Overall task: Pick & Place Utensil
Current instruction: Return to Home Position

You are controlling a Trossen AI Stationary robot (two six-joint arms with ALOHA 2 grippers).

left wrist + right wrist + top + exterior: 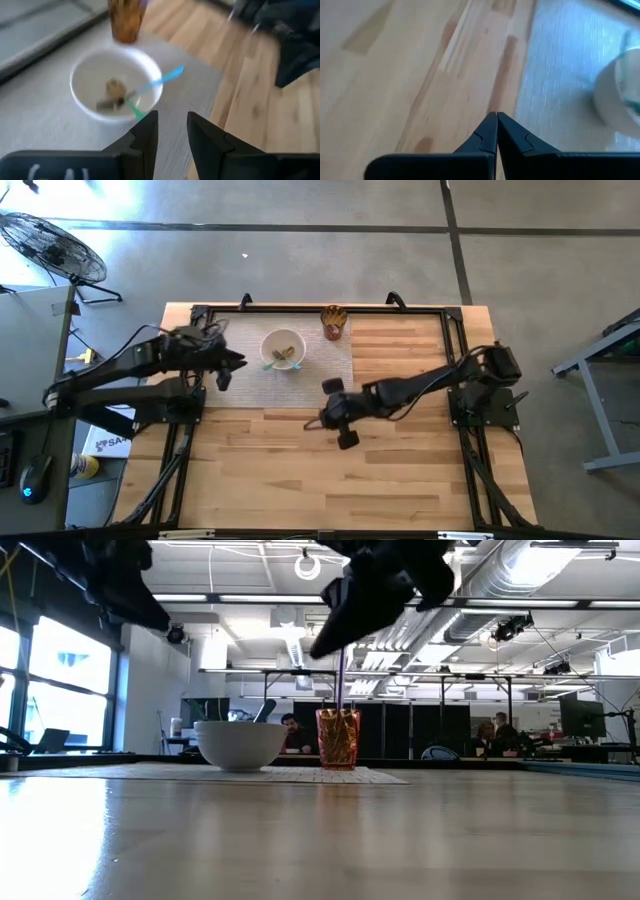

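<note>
A white bowl (283, 350) (116, 85) stands on a grey mat (240, 385). It holds a blue-handled utensil (162, 80), a green-handled one (132, 108) and a brown piece (115, 88). The blue handle leans over the bowl's rim. Behind the bowl stands an amber cup (334, 323) (338, 738), with a thin purple utensil (342, 680) sticking up out of it. My left gripper (225, 367) (172, 131) hovers open just left of the bowl. My right gripper (337, 415) (496, 131) is shut and empty over bare wood, near and right of the bowl.
The mat (560, 75) covers the far left part of the wooden table (330, 480), with bare wood toward the near edge. A black frame (320, 307) runs along the far edge. People and desks show in the room behind (490, 730).
</note>
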